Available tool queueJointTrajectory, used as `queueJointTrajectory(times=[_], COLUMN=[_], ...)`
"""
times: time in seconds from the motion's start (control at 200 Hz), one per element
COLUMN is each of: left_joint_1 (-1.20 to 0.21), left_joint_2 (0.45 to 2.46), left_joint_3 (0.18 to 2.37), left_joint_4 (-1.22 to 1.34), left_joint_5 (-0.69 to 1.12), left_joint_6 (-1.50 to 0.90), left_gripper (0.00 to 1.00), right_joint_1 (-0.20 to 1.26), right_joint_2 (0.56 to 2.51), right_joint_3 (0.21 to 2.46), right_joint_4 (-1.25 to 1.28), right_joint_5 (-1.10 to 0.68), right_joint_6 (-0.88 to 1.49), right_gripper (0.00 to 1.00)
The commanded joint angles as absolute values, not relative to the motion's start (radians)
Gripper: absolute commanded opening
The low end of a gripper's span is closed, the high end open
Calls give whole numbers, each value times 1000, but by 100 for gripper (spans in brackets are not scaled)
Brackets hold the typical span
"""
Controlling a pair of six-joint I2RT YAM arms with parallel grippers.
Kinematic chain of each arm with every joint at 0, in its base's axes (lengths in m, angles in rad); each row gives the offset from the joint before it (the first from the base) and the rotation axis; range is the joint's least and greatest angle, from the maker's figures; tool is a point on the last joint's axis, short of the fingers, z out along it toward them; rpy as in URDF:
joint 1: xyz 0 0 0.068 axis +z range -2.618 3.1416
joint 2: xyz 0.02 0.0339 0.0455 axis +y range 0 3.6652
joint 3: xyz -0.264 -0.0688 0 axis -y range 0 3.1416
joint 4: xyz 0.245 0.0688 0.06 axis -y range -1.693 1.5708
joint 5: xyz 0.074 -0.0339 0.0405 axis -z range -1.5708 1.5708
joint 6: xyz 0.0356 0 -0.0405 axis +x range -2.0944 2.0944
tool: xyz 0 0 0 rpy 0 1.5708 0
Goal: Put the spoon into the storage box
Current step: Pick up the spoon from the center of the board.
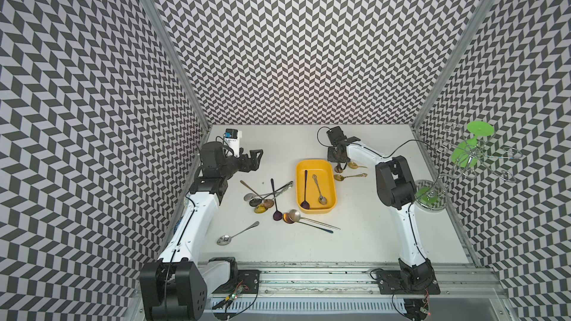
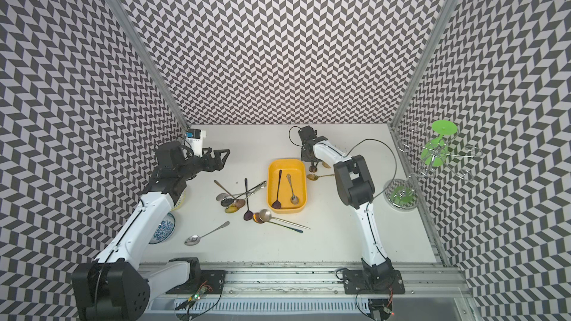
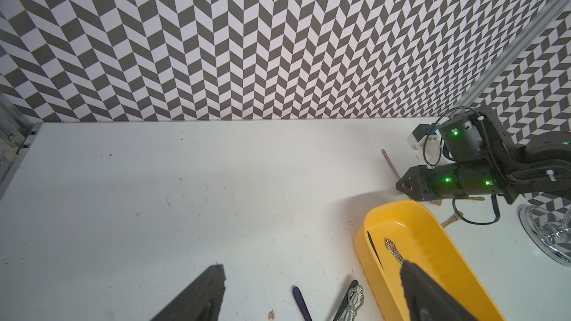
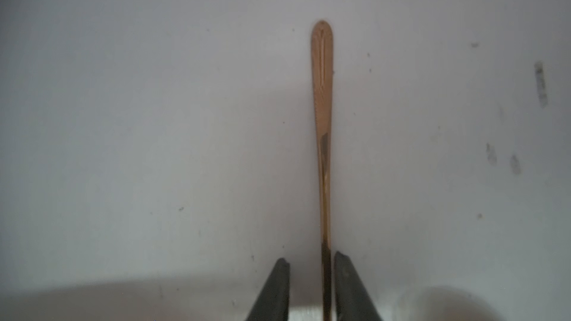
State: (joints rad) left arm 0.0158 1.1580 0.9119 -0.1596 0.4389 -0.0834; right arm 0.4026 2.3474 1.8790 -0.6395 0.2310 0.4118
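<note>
A copper spoon (image 4: 323, 118) lies on the white table behind the far right corner of the yellow storage box (image 1: 313, 161). My right gripper (image 4: 310, 257) points down over it, jaws narrow around the handle. One finger (image 4: 343, 273) touches the handle and the other stands a little off it. In both top views the gripper (image 1: 340, 162) hides most of the spoon. The box (image 2: 285, 160) holds a dark spoon (image 1: 305, 189) and an ornate silver spoon (image 1: 319, 189). My left gripper (image 1: 258, 159) hovers wide open and empty at the far left.
A pile of spoons (image 1: 262, 199) lies left of the box, two long spoons (image 1: 296, 216) at its front, one silver spoon (image 1: 236, 234) nearer. Two gold spoons (image 1: 349, 176) lie right of the box. A wire rack with a green glass (image 1: 469, 155) stands far right, a patterned plate (image 2: 163, 228) under the left arm.
</note>
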Motion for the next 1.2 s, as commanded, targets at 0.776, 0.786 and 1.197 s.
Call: queueJointTrajectory(times=[0.776,0.786,1.197], left_joint_1=[15,15,1], left_joint_2=[1118,1118,1098], left_joint_3=[884,885,861], left_joint_4=[-199,-202,-323], left_joint_5=[436,436,400], left_joint_6=[-6,-5,31], left_gripper=[96,96,96], right_joint_1=[460,462,617], right_joint_2=[1873,1865,1657], right_joint_3=[1562,1559,1407], right_joint_4=[-643,-644,-629], right_joint_5=[256,255,195], right_joint_6=[418,420,548], right_gripper=[0,0,0])
